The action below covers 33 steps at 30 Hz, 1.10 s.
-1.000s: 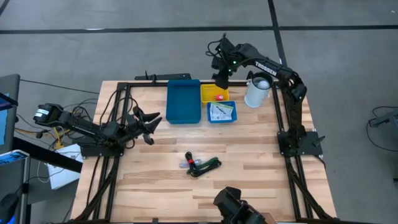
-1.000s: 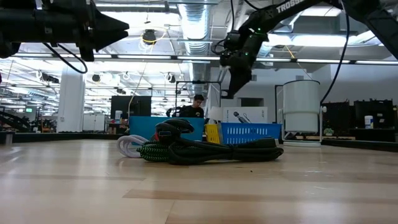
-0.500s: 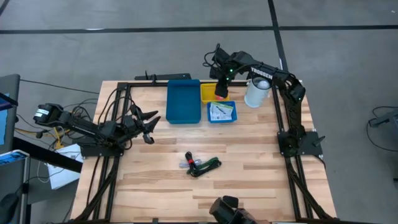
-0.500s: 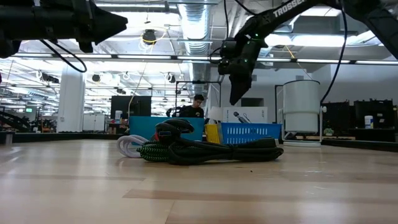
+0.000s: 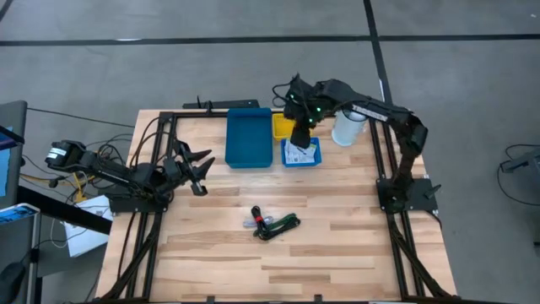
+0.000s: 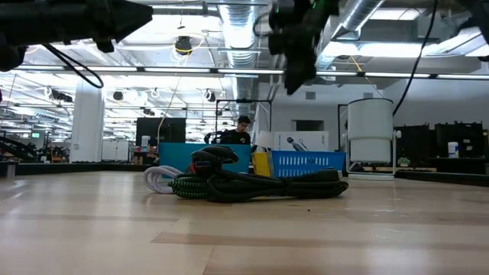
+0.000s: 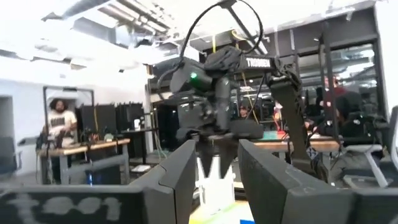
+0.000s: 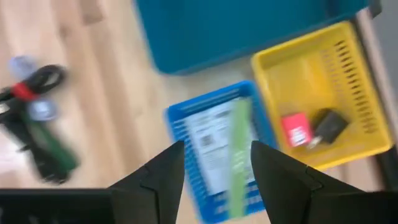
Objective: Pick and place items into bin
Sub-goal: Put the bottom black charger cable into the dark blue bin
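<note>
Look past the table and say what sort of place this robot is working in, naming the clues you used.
Probably a large open robotics lab or workshop. Bare ducts and pipes run under strip lights, benches with screens and equipment line the back, and a person sits at one. The wooden table stands on a grey floor.

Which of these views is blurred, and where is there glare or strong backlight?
Right wrist view: motion blur smears the blue basket, yellow basket and cables. Left wrist view: soft all over, the right end effector dark against bright windows. Low view: ceiling lights glare and the arms are near silhouettes; the cables are sharp. High view: even light, no blur.
</note>
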Each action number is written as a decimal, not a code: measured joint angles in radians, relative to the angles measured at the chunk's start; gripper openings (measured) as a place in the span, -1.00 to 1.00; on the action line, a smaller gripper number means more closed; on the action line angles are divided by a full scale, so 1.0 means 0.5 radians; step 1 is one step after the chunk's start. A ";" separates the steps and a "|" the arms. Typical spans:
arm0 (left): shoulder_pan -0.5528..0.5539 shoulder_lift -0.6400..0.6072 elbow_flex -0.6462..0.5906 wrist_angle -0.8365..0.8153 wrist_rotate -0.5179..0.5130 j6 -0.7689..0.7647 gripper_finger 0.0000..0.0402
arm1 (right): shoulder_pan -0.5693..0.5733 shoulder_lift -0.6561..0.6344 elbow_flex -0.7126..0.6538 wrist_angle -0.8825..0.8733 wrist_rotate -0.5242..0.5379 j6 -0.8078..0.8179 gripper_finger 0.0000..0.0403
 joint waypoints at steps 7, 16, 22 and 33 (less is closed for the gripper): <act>0.000 0.000 0.000 -0.038 0.250 0.165 -0.44 | 0.393 -0.122 -0.001 -0.069 0.002 0.272 -0.18; 0.000 -0.001 0.000 -0.033 0.253 0.226 -0.44 | 0.945 0.054 -0.007 0.176 0.378 0.424 -0.24; 0.000 -0.017 0.002 0.120 -0.134 0.135 -0.44 | 1.126 0.321 -0.002 0.350 0.420 0.602 -0.20; -0.134 -0.379 0.093 -0.589 -0.593 0.090 -0.44 | 1.210 0.734 -0.002 0.340 0.335 0.898 -0.18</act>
